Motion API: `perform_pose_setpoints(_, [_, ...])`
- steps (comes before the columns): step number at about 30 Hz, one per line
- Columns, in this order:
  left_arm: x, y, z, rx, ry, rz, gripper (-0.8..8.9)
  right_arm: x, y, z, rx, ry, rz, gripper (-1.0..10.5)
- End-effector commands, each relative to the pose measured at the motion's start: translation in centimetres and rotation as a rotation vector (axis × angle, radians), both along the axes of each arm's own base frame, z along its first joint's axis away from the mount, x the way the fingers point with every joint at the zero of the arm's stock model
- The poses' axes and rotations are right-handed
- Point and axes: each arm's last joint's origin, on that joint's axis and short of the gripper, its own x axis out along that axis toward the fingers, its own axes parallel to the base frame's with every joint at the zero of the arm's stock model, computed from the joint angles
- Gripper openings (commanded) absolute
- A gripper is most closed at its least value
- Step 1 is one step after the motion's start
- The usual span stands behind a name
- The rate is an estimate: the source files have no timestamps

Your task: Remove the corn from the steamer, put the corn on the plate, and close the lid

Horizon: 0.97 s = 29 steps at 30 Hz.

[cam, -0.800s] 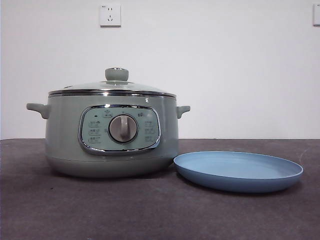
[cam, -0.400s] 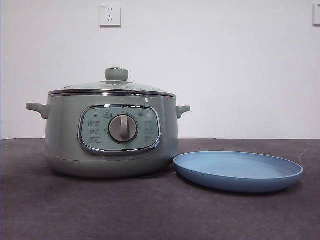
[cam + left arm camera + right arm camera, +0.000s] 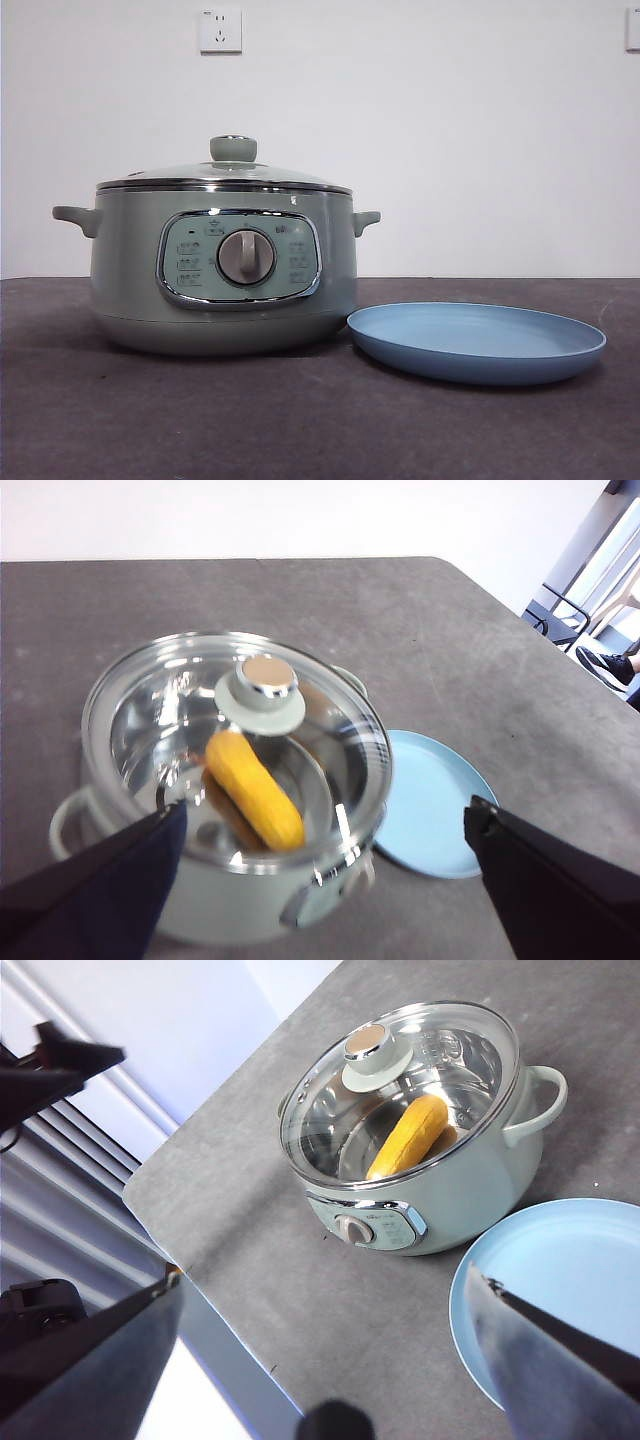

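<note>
The steamer stands on the dark grey counter with the lid seated on its rim. From the front view its wall hides the contents completely; only the wrist views, looking down through the glass, show the corn lying inside the steel bowl, partly under the pale green knob. The control panel carries small white icons and characters around the silver dial — too fine to read. The plate sits bare just beside the steamer's base; the right wrist view cuts off part of it. A white wall socket shows above. The left gripper hangs off to the steamer's side, jaws wide apart and holding nothing; the right gripper hovers about as high, back from the plate, jaws likewise spread — both sets blurred and cropped at the frame.
</note>
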Motion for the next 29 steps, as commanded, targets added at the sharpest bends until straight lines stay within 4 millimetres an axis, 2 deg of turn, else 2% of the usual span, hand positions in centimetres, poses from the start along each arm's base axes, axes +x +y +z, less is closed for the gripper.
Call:
perform_pose_setpoints(1, [1.8, -0.6, 0.1, -0.011, -0.025, -0.028, 4.68, 0.3, 0.1, -0.1, -0.007, 0.001, 0.005, 4.8])
perform_pose_setpoints(12, [9.8, -4.2, -0.1, 0.027, -0.061, -0.056, 4.67, 1.8, 0.3, -0.9, -0.018, 0.055, 0.007, 4.8])
perform_pose_setpoints(19, [14.1, -7.1, -1.4, 0.079, -0.034, -0.057, 4.67, 2.4, 0.4, -1.3, -0.022, 0.076, 0.008, 4.8])
perform_pose_setpoints(24, [16.1, -9.0, -2.9, 0.122, -0.056, -0.031, 4.67, 2.3, 0.4, -1.3, -0.022, 0.076, 0.008, 4.8])
perform_pose_setpoints(29, [16.7, -10.5, -4.2, 0.180, -0.054, -0.024, 4.67, 2.3, 0.4, -1.3, -0.022, 0.077, 0.007, 4.8])
